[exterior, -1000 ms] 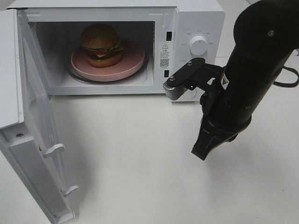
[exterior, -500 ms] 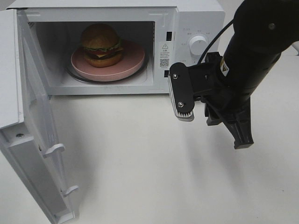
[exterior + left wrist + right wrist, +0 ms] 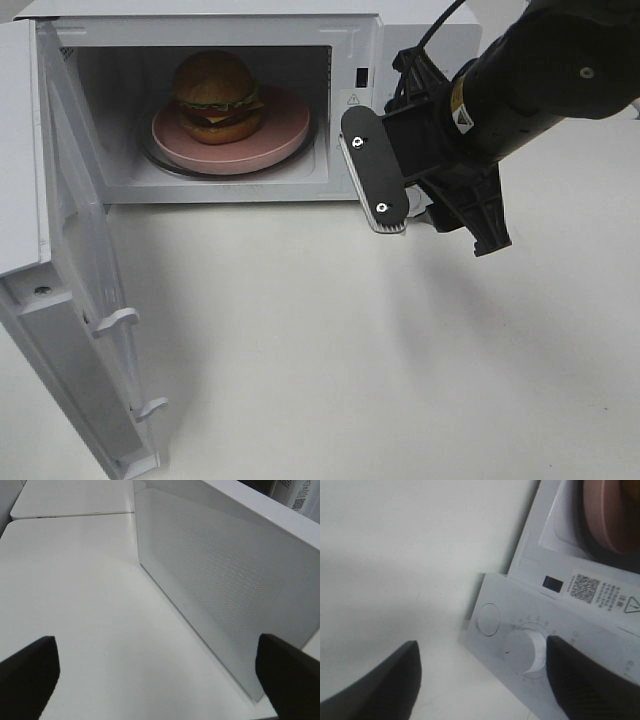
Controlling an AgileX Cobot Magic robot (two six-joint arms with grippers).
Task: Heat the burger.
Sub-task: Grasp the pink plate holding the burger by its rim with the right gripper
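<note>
The burger [image 3: 215, 95] stands on a pink plate [image 3: 288, 130] inside the open white microwave [image 3: 300, 20]. My right gripper [image 3: 430, 200] hangs open right in front of the microwave's control panel and covers its dial in the exterior view. In the right wrist view, that gripper [image 3: 482, 685] has its dark fingers [image 3: 375, 690] spread wide, with the white dial [image 3: 522, 650] between them and nothing held. The plate's edge [image 3: 605, 515] shows in a corner of that view. My left gripper [image 3: 160, 680] is open and empty beside the door's outer face [image 3: 225, 580].
The microwave door [image 3: 60, 280] is swung wide open to the left, reaching the table's front. A round button [image 3: 487, 619] sits beside the dial on the panel. Bare white tabletop [image 3: 300, 340] spreads in front of the oven.
My right gripper stayed wide open while it turned and moved a little closer to the control panel. The burger, plate and door have not moved.
</note>
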